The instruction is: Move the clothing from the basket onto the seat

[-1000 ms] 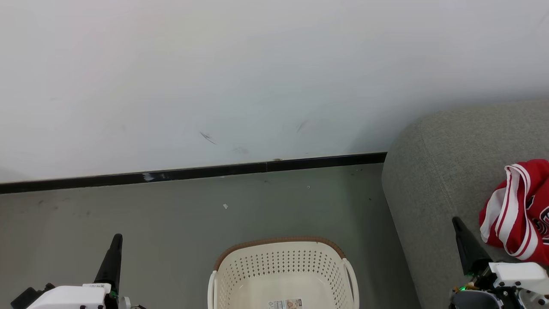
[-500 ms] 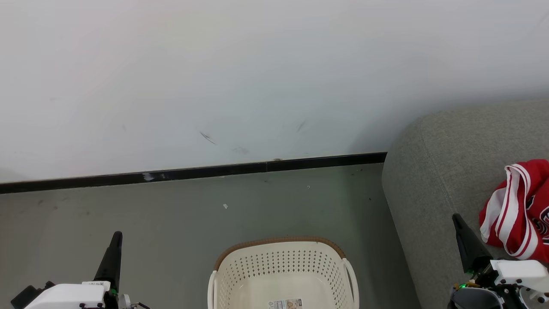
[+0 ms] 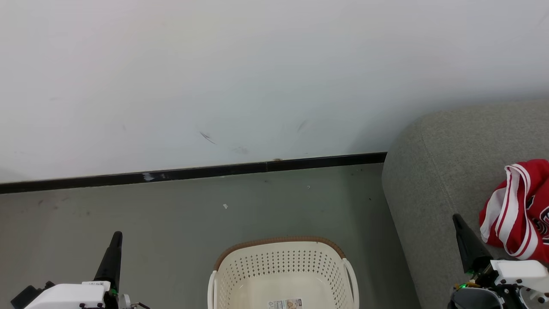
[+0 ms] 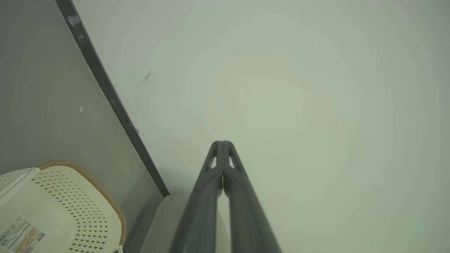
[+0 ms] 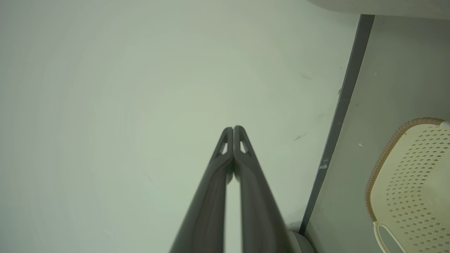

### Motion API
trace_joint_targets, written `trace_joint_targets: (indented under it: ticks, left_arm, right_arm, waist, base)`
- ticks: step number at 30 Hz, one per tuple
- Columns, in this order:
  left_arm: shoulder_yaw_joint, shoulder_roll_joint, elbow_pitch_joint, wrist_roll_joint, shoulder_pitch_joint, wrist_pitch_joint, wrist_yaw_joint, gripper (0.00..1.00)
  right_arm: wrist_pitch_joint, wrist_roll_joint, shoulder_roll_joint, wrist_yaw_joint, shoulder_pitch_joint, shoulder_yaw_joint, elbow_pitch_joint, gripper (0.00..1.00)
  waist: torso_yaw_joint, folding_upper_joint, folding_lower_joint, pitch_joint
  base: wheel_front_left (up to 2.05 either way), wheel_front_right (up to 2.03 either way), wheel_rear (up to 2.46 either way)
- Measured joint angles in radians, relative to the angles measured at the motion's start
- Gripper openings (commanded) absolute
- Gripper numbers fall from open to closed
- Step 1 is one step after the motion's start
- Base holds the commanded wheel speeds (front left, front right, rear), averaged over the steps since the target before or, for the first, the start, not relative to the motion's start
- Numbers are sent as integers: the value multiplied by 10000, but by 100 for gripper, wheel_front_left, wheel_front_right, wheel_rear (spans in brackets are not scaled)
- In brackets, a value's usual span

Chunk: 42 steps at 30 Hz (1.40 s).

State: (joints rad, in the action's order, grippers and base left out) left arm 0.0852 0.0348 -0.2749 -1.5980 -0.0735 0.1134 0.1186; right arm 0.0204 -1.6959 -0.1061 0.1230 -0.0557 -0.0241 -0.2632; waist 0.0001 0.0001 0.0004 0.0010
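Left tool (image 3: 116, 235), right tool (image 3: 456, 217) held still, both clenched empty, grey floor (image 3: 171, 214), white wall (image 3: 257, 77)

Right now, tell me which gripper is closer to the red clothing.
The right gripper, jaws shut, at the grey seat's edge just beside the clothing. The left gripper is across the basket, above the floor.

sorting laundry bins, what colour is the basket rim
Brown woven-look basket rim; clearest in the head view.
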Motion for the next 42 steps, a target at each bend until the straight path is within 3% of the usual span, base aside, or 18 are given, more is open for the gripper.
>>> trace_joint_targets:
  ticks: [42]
  left_arm:
    - [-2, -2, 0, -27, 0, 0, 0, 0]
  right_arm:
    - [15, 2, 4, 0, -1, -42, -13, 0]
  waist:
    - [-1, 0, -1, 1]
  base:
    - [0, 0, 0]
